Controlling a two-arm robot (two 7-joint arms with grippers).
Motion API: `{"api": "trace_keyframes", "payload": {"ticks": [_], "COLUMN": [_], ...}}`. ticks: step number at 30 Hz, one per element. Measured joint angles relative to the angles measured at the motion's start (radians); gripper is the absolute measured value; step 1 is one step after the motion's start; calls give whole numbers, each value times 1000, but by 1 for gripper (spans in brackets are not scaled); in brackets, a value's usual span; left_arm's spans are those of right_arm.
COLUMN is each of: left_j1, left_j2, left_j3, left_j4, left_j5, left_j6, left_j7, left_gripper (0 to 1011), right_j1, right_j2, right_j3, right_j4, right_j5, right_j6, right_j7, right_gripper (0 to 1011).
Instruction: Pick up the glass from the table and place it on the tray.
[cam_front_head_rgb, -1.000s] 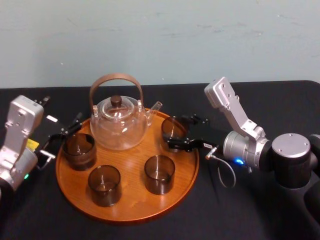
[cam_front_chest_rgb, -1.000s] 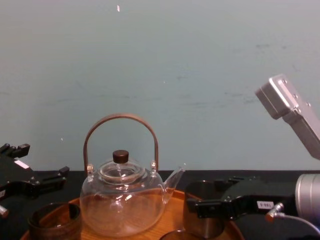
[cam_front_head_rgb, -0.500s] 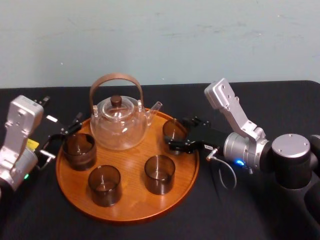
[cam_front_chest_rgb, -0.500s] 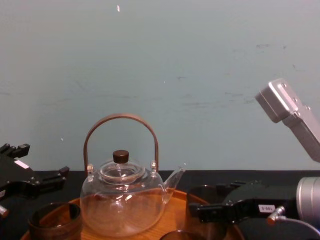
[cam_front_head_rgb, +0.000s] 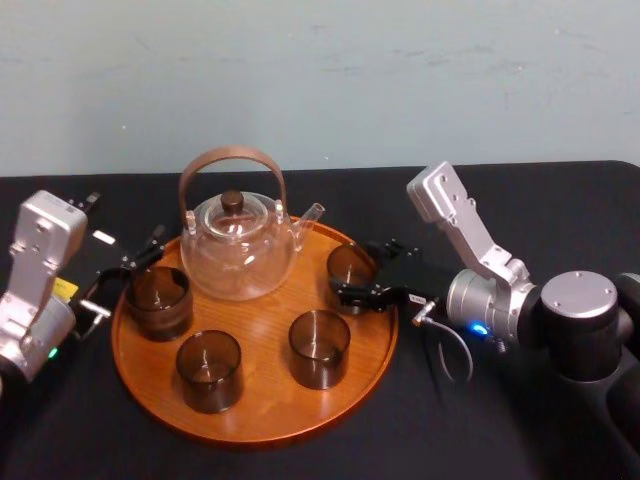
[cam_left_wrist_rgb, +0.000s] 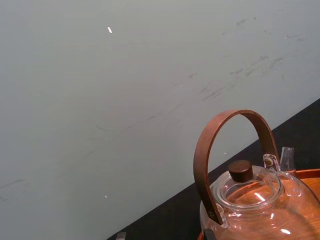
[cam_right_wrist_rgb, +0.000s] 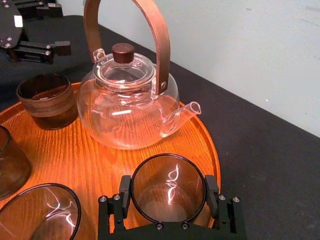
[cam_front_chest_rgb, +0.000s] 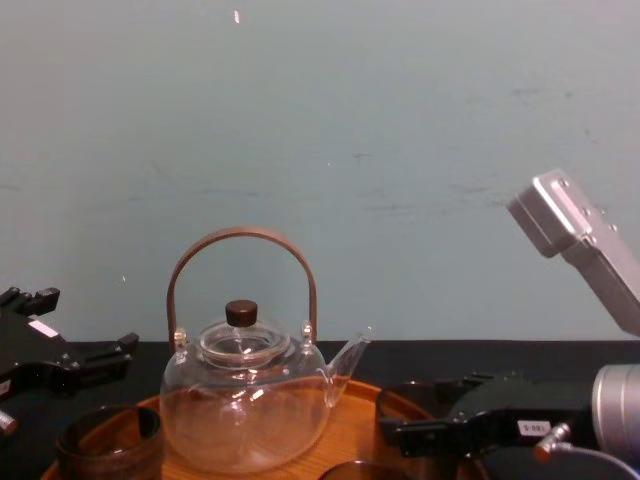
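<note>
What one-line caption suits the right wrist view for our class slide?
Right gripper grips a dark glass at the wooden tray's edge, beside the clear teapot's spout.

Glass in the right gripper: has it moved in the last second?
Yes. In the chest view the glass, held by the right gripper, has sunk against the teapot spout, down toward the tray.

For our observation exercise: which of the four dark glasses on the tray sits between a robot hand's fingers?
The glass beside the teapot spout, at the right edge of the tray; the right hand clasps it, the other three stand free.
</note>
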Motion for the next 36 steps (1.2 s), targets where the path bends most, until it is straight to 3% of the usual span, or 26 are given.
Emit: {"api": "trace_keyframes", "payload": {"ticks": [12,18,36], "left_j1": [0,0,0], "left_j2": [0,0,0], "left_j3": [0,0,0], "left_j4": [0,0,0], "left_j5": [0,0,0], "left_j6": [0,0,0], "left_j7": [0,0,0], "left_gripper": [1001,1001,1001], "right_j1": [1,1,1], "right_j2": [0,0,0], "right_j3": [-1,-1,0], "right_j4": [1,1,0], "right_j5": [-3,-3,-1], "right_j6": [0,0,0], "right_j7": [-3,-2,-1], "right_gripper": [900,1002,1002]}}
